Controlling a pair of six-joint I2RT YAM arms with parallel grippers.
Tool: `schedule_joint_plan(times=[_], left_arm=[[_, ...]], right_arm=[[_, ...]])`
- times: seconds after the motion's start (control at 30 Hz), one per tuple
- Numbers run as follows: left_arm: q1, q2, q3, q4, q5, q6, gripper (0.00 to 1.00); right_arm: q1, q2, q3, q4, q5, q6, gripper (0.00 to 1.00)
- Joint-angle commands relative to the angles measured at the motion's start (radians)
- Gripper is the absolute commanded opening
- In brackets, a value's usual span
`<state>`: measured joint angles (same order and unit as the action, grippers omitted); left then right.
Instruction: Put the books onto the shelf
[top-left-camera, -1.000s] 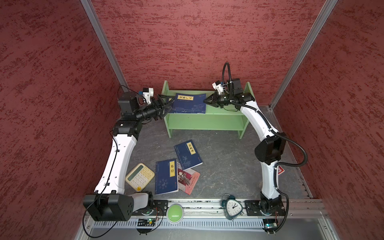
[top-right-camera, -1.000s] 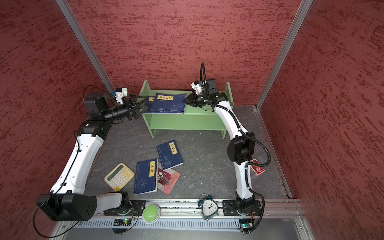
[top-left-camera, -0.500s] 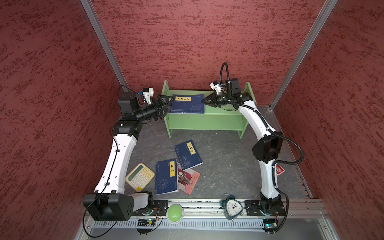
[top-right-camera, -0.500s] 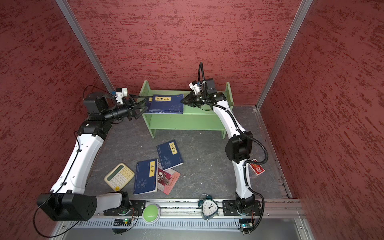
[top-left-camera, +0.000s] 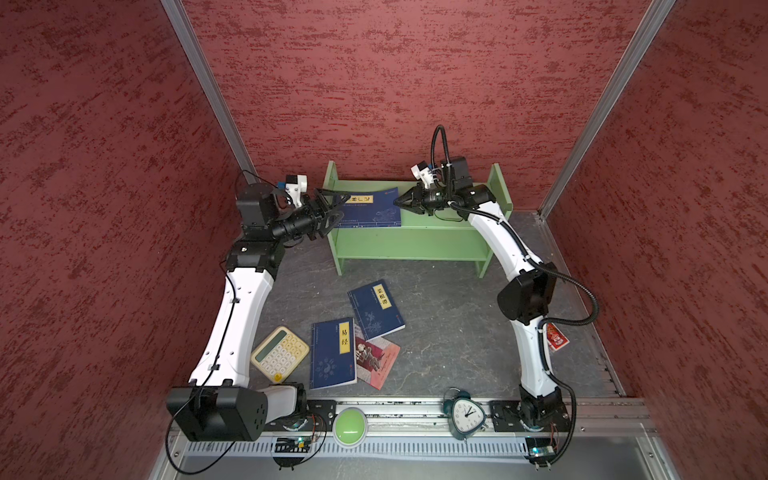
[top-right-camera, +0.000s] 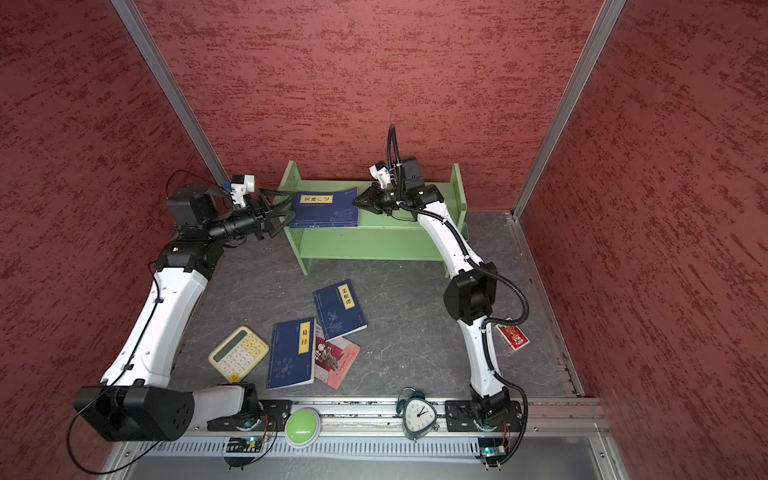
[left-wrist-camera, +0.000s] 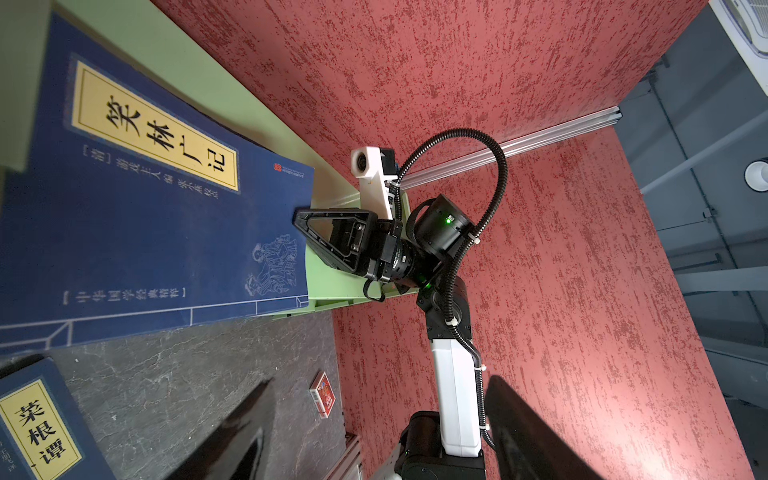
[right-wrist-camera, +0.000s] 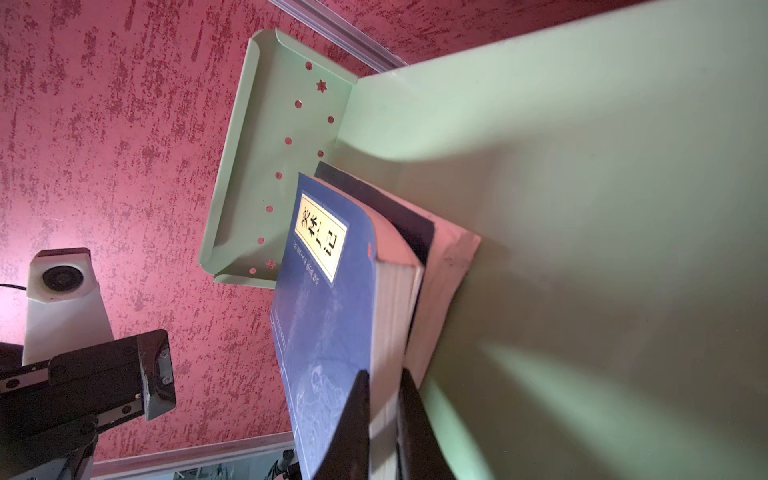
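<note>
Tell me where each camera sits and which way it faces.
Top views: overhead, looking down at the light green wooden shelf; both arms show whole.
Left wrist: faces the navy-blue yellow-labelled paperback and the right end effector; fingers of the left end effector show.
Right wrist: faces along the shelf; its end effector pinches that paperback.
Shared: all show this paperback.

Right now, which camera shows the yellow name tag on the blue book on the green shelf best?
The left wrist view: the blue book fills much of it and its yellow label is big and sharp. In both top views the book is small, its label tiny. The right wrist view sees it nearly edge-on, label squashed.
</note>
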<state>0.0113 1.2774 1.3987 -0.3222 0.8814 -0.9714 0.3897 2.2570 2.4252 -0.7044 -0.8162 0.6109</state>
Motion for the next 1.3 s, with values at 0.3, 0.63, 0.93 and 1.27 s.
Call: schedule_joint_plan(times=[0.3, 0.63, 0.93, 1.27], left_arm=[[0.013, -0.036, -0.012, -0.087, -0.008, 0.181, 0.8], [0.014, -0.048, -0.067, -0.104, -0.034, 0.262, 0.8], [0.008, -0.036, -0.099, -0.099, -0.068, 0.345, 0.8], [-0.005, 0.001, -0.096, -0.093, -0.085, 0.366, 0.8]], right_arm=[[0.008, -0.024, -0.039, 0.126, 0.063, 0.08, 0.2], [0.009, -0.049, -0.043, 0.086, 0.094, 0.058, 0.37], [0.009, -0.121, -0.056, 0.031, 0.213, 0.008, 0.44], [0.01, -0.285, -0.314, 0.134, 0.19, 0.02, 0.39]])
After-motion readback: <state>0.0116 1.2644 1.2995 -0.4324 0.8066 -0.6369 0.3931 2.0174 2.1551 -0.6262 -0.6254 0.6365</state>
